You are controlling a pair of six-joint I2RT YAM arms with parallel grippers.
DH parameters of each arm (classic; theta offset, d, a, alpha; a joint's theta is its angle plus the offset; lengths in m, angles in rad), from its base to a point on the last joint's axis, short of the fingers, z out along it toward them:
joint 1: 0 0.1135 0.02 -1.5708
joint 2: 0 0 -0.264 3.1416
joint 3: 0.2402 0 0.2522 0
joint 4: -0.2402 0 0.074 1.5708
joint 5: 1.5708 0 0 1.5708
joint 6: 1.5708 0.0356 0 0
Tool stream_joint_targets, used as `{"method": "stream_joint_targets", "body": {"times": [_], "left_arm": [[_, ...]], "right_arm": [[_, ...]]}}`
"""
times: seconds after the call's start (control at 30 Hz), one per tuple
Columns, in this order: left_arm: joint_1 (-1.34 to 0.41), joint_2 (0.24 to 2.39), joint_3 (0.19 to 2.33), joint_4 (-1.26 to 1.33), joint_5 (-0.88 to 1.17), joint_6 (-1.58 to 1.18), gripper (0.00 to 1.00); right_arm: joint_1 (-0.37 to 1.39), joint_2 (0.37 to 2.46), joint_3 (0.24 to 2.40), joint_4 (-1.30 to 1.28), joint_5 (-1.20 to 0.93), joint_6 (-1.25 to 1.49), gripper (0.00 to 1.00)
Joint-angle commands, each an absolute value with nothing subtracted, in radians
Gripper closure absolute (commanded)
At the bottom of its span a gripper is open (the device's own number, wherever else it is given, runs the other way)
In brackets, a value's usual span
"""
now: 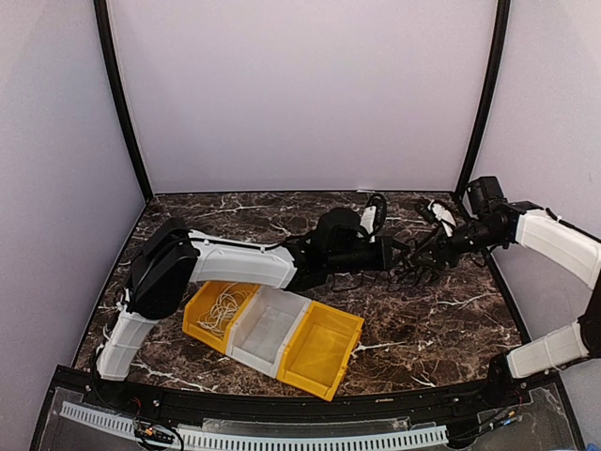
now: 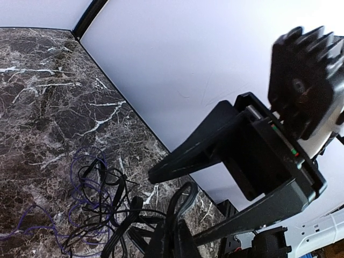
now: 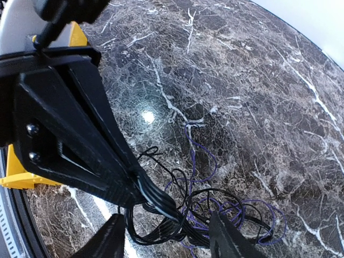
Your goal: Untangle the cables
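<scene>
A dark marble tabletop under white walls carries the tangle of thin black and purple cables, right of centre between both grippers. The left gripper is clamped on a flat black strand bundle that runs diagonally from its tips into the heap. The right gripper stands with its fingers apart, astride the tangle. Purple shows only in the wrist views. Only the top view shows the white cord in a yellow plastic bin.
</scene>
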State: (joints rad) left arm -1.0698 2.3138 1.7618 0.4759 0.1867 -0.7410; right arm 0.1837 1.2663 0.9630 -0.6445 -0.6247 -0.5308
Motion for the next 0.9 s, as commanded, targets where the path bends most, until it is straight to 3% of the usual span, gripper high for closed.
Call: {"method": "stream_joint_targets", "body": {"times": [0.0, 0.17, 0.33, 0.57, 0.87], "left_arm": [[-1.065, 2.287, 1.782, 0.500, 0.209, -0.750, 1.00], [-1.065, 2.277, 1.749, 0.509, 0.207, -0.767, 1.00], [-1.063, 2.253, 1.713, 0.516, 0.187, -0.761, 1.00], [-1.063, 2.122, 1.602, 0.573, 0.123, -0.740, 1.00], [-1.064, 1.795, 1.405, 0.579, -0.045, -0.585, 1.00]], "right_arm": [[0.189, 1.309, 0.903, -0.498, -0.609, -0.505, 0.37], [0.190, 1.407, 0.895, -0.431, -0.633, -0.485, 0.40], [0.189, 1.459, 0.888, -0.375, -0.614, -0.475, 0.61], [0.189, 1.546, 0.874, -0.342, -0.545, -0.467, 0.83], [0.162, 1.631, 0.885, -0.340, -0.459, -0.435, 0.84]]}}
